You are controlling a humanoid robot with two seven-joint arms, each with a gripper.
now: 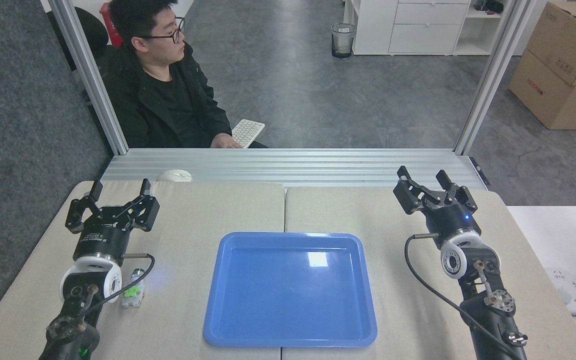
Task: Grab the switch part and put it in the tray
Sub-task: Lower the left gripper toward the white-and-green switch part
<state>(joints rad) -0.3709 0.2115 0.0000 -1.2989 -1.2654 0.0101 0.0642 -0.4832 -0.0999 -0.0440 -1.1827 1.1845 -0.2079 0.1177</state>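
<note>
table [193, 210]: beige cloth top, two pads meeting at a centre seam; far edge butts a ribbed aluminium sill [288, 167] at 12 o'clock; left edge borders a dark grey surface, right edge a white one
open room: bare cloth all round the tray; widest free patches at 11 and 1 o'clock of it, between the two arms
tray [213, 310]: glossy blue, rounded corners, raised rim; dead centre, near rim close to the table's near edge; nothing in it
switch part [133, 289]: white block, bright green middle, short silver-dark end pointing to 12 o'clock; lies on the cloth at 9 o'clock of the tray, well apart from its rim; just beside the left arm's white wrist, partly crossed by a black cable
left gripper [118, 192]: at 10 o'clock of the tray, fingers spread wide, holding nothing; switch part sits behind it at its 6 o'clock
right gripper [425, 181]: at 2 o'clock of the tray, fingers apart, holding nothing
person [168, 95]: seated beyond the sill at 11 o'clock, hand on a white keyboard [248, 132]
mouse [174, 175]: white, on the sill at 11 o'clock
counts: 1 tray; 1 switch part; 2 grippers; 1 person
</note>
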